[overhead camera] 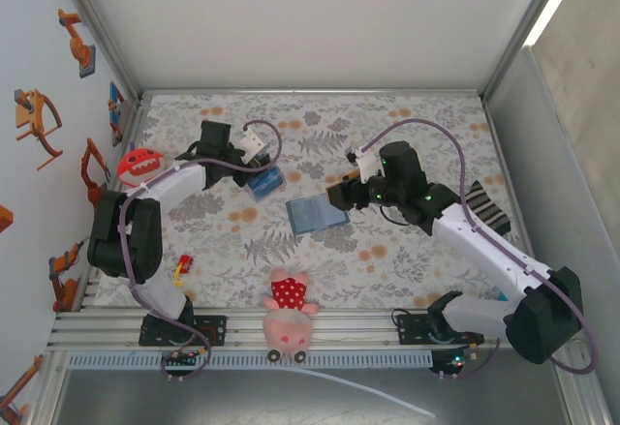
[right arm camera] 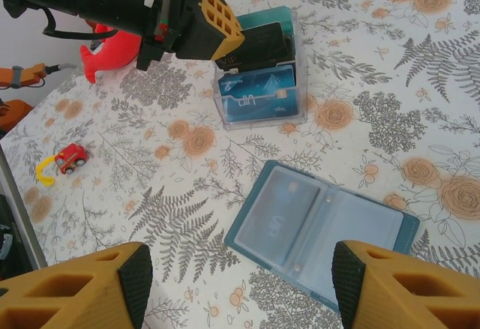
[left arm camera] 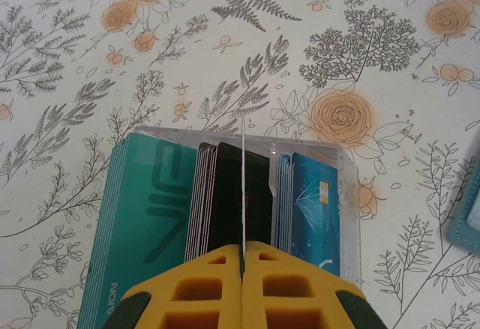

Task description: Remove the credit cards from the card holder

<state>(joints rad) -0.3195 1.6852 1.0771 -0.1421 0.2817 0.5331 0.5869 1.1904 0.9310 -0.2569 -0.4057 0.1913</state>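
Top view: my left gripper [overhead camera: 258, 166] hangs over the clear box [overhead camera: 265, 182], left of the middle of the table [overhead camera: 417, 135]. My right gripper [overhead camera: 339, 196] is at the right edge of the card holder [overhead camera: 316, 214], which lies open and flat near the table's middle, just near and right of the box and not touching it. Left wrist view: the fingers [left arm camera: 202, 288] of my left gripper [left arm camera: 242, 255] are pressed together on a single card [left arm camera: 243, 179]. It is held upright and edge-on above the stacked cards [left arm camera: 150, 216] standing in the box. A corner of the card holder shows at the right edge. Right wrist view: the fingers [right arm camera: 90, 288] of my right gripper [right arm camera: 240, 284] are spread wide and hold nothing. The card holder lies on the table between and beyond them, with both panels facing up. A pocketed card [right arm camera: 279, 220] is visible under the sleeve of the panel nearer the box. I cannot tell whether the other panel holds one. Status, as a judgement: the task is partly complete. The single card over the box looks like a removed card ready to be put down. At least the pocketed card is left to extract, and my open right gripper is well placed to steady the holder for that.
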